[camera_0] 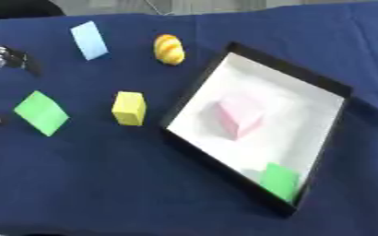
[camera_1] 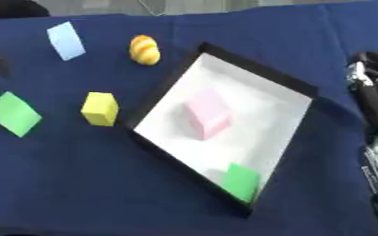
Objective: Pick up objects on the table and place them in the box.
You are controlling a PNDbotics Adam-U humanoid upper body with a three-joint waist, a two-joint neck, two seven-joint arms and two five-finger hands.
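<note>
Currently you are between picks: with a pink block (camera_1: 207,114) and green block (camera_1: 241,181) already in the box (camera_1: 261,73), reach next for the green block at the far left; both hands' fingers cannot be read.

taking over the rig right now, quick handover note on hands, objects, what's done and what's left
Left hand: at the table's left edge, holding nothing; fingers not clear enough to tell.
Right hand: at the right edge beside the box, holding nothing; fingers unclear too.
Done: pink block lies in the middle of the box, and a green block sits in its near corner.
Left on the blue cloth, all left of the box: yellow block closest to it, green flat piece further left, light blue piece behind it and slightly to its right, yellow-orange striped round object near the box's far corner.
</note>
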